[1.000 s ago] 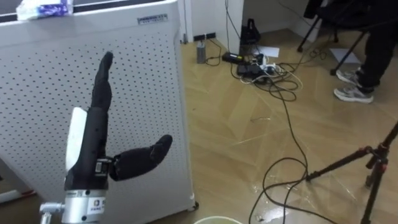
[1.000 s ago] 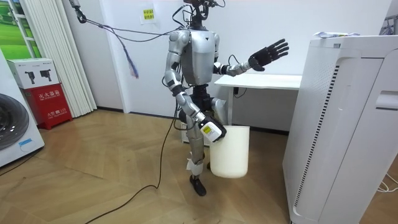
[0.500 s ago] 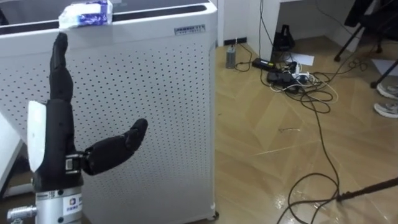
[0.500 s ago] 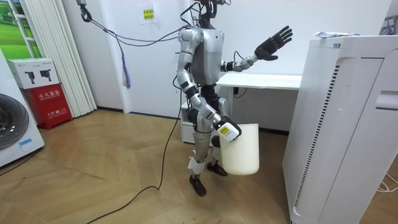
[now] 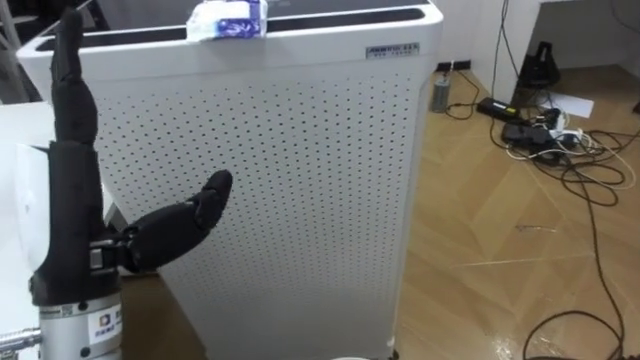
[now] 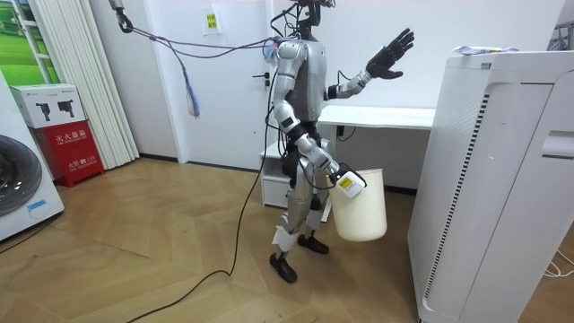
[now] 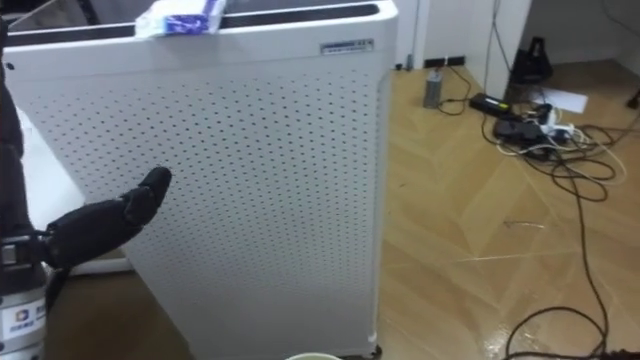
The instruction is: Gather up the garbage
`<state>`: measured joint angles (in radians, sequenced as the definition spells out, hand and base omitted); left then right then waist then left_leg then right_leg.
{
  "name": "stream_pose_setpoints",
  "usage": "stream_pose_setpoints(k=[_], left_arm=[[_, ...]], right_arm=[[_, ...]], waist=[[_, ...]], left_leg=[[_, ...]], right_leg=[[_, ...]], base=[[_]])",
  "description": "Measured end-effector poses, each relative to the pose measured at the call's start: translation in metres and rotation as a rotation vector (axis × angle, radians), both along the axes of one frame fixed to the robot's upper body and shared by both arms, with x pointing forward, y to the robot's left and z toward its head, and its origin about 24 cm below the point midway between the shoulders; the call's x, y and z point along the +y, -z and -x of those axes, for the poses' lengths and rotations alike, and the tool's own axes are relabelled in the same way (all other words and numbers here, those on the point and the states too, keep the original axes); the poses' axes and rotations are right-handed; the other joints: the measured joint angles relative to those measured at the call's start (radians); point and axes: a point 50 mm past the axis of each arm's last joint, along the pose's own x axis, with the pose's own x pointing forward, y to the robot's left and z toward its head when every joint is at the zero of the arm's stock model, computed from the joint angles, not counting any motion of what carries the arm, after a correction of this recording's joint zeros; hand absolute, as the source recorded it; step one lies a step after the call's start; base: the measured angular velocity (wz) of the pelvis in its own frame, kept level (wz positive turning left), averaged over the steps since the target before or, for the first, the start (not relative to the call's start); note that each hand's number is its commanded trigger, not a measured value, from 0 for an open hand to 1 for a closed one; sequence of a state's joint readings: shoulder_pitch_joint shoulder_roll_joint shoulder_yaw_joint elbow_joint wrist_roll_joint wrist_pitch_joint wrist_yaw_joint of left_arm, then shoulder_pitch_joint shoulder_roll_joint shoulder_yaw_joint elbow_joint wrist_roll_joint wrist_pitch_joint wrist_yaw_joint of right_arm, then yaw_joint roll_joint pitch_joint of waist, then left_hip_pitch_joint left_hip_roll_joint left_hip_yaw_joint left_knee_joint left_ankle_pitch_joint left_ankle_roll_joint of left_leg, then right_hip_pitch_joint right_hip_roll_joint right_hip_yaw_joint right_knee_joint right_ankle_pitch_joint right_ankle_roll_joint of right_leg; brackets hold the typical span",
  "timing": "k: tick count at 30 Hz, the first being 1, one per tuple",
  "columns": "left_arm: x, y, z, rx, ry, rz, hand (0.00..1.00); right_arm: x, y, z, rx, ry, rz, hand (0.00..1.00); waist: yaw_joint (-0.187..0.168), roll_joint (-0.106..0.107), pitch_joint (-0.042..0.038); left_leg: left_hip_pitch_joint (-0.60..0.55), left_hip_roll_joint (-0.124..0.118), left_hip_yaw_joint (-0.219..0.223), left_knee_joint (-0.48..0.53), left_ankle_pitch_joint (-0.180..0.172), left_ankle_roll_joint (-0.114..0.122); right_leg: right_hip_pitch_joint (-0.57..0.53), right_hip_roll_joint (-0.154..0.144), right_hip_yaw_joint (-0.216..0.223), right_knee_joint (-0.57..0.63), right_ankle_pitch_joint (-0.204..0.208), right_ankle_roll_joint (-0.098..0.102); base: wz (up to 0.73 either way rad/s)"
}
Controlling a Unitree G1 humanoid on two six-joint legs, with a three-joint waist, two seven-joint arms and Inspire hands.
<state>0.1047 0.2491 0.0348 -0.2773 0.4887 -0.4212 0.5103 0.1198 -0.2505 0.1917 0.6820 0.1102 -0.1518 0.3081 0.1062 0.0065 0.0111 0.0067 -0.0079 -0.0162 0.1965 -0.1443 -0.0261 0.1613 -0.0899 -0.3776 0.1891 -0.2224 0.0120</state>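
Observation:
A crumpled white-and-blue packet (image 5: 228, 18) lies on top of a tall white perforated cabinet (image 5: 280, 180), near its front edge. In the room view the packet (image 6: 475, 49) shows on the cabinet (image 6: 502, 179) at the right. My left hand (image 5: 70, 220) is raised in front of the cabinet's left side with its fingers straight up and thumb out, open and empty, well short of the packet. In the room view my left hand (image 6: 387, 56) is lifted at head height. My right hand (image 6: 345, 182) hangs low, gripping the rim of a white bucket (image 6: 360, 211).
Black cables and a power strip (image 5: 540, 125) lie on the wooden floor to the cabinet's right. A white desk (image 6: 377, 115) stands behind me. A washing machine (image 6: 18, 188) and a red box (image 6: 67, 148) are far off at the room view's left.
I have turned and stepped toward the cabinet, so it now sits centred in the eye view. The bucket has swung toward the cabinet with my right hand. My left hand stays raised and open.

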Motion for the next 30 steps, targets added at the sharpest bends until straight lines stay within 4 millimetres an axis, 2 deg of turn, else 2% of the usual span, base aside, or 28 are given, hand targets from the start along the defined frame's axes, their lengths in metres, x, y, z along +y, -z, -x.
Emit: stream_pose_setpoints(k=[1, 3, 6, 8, 9, 10, 16, 20, 26, 30], left_arm=[[0.000, -0.002, -0.001, -0.009, -0.004, -0.026, 0.00], [-0.001, -0.005, -0.003, -0.024, -0.004, -0.055, 0.00], [-0.002, -0.013, -0.008, -0.053, -0.011, -0.125, 0.00], [0.000, -0.021, -0.013, -0.075, -0.023, -0.162, 0.00], [0.001, -0.022, -0.015, -0.078, -0.026, -0.168, 0.00], [0.001, -0.024, -0.017, -0.081, -0.038, -0.188, 0.00], [0.004, -0.039, -0.032, -0.114, -0.079, -0.242, 0.00], [0.005, -0.050, -0.050, -0.116, -0.098, -0.242, 0.00], [0.010, -0.051, -0.059, -0.070, -0.115, -0.276, 0.00], [0.011, -0.054, -0.062, -0.063, -0.119, -0.289, 0.00]], right_arm=[[0.000, -0.001, -0.001, -0.006, -0.003, 0.001, 1.00], [0.000, -0.003, -0.003, -0.019, -0.007, 0.002, 1.00], [0.001, -0.004, -0.004, -0.019, -0.017, 0.004, 1.00], [0.002, -0.006, -0.006, -0.031, -0.051, 0.024, 1.00], [0.002, -0.007, -0.007, -0.034, -0.057, 0.027, 1.00], [0.003, -0.008, -0.008, -0.039, -0.073, 0.039, 1.00], [-0.002, -0.007, -0.006, -0.007, -0.077, 0.064, 1.00], [-0.007, -0.007, -0.005, 0.010, -0.088, 0.079, 1.00], [-0.012, -0.010, -0.006, 0.008, -0.098, 0.093, 1.00], [-0.018, -0.011, -0.006, 0.013, -0.097, 0.111, 1.00]], waist=[[0.002, 0.003, 0.0022], [0.000, 0.012, 0.0083], [-0.005, 0.018, 0.0107], [-0.017, 0.030, 0.0141], [-0.019, 0.034, 0.0151], [-0.024, 0.041, 0.0150], [-0.048, 0.060, 0.0032], [-0.053, 0.068, 0.0028], [-0.075, 0.074, 0.0025], [-0.078, 0.077, 0.0024]], left_leg=[[-0.006, -0.003, 0.000, 0.002, -0.001, 0.004], [-0.016, -0.005, 0.000, 0.008, -0.004, 0.010], [-0.017, -0.006, 0.012, 0.011, -0.004, 0.012], [-0.019, -0.007, 0.013, 0.017, -0.005, 0.014], [-0.019, -0.007, 0.014, 0.018, -0.005, 0.014], [-0.019, -0.006, 0.017, 0.021, -0.005, 0.014], [-0.015, -0.005, 0.033, 0.025, -0.004, 0.015], [0.000, -0.004, 0.038, 0.027, -0.004, 0.016], [-0.006, -0.003, 0.044, 0.037, -0.006, 0.019], [-0.011, -0.004, 0.046, 0.040, -0.007, 0.020]], right_leg=[[0.000, 0.000, 0.021, -0.006, 0.001, 0.001], [-0.003, -0.001, 0.024, -0.006, 0.001, 0.002], [-0.002, -0.002, 0.036, -0.006, 0.001, 0.002], [-0.003, -0.001, 0.073, -0.006, 0.001, 0.002], [-0.003, -0.001, 0.075, -0.006, 0.001, 0.003], [-0.003, -0.001, 0.075, -0.007, 0.000, 0.003], [0.005, -0.001, 0.080, -0.018, -0.002, 0.007], [0.018, 0.001, 0.096, -0.020, -0.001, 0.008], [0.014, 0.000, 0.101, -0.018, 0.000, 0.011], [0.011, -0.001, 0.101, -0.019, 0.002, 0.014]], base=[[0.13], [0.12], [0.04], [-0.02], [-0.08], [-0.10], [-0.06], [-0.07], [-0.02], [0.00]])
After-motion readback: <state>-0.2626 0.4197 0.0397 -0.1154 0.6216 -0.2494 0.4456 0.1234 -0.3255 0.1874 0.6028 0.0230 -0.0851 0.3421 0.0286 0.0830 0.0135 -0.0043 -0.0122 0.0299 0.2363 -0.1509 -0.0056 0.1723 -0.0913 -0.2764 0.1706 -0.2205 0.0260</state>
